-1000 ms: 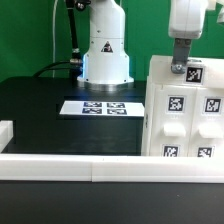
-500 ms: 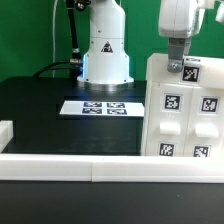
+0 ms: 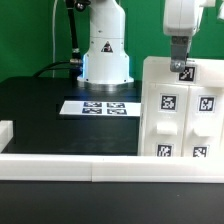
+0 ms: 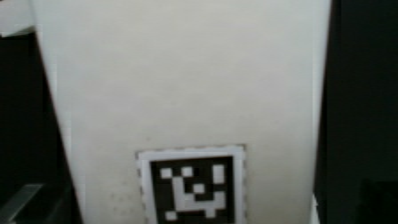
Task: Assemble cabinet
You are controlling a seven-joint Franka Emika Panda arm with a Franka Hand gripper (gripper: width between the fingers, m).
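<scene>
Nearest, a low white rail [image 3: 70, 166] runs across the front edge of the black table [image 3: 40, 105], with a short white block [image 3: 5, 132] at the exterior view's left end.

Behind the rail, at the exterior view's right, stands the cabinet [image 3: 160, 120]: a tall white box-shaped body, upright on the table. Its facing side carries square black-and-white tags [image 3: 168, 101] in two columns, with protruding white handles between them. Its far edge runs out of frame.

At the cabinet's top edge sits the gripper [image 3: 181, 62], coming straight down from above. Dark fingers [image 3: 180, 52] meet the top of the body next to a small tilted tag [image 3: 186, 73]. The fingers are opening, not clamped on the panel. The wrist view shows only a white panel face [image 4: 178, 90] with one tag [image 4: 191, 188], very close and blurred.

Mid-table, the marker board [image 3: 97, 107] lies flat, just beside the cabinet's base.

Farthest back, the white robot base [image 3: 105, 50] stands against a green backdrop [image 3: 25, 35].
</scene>
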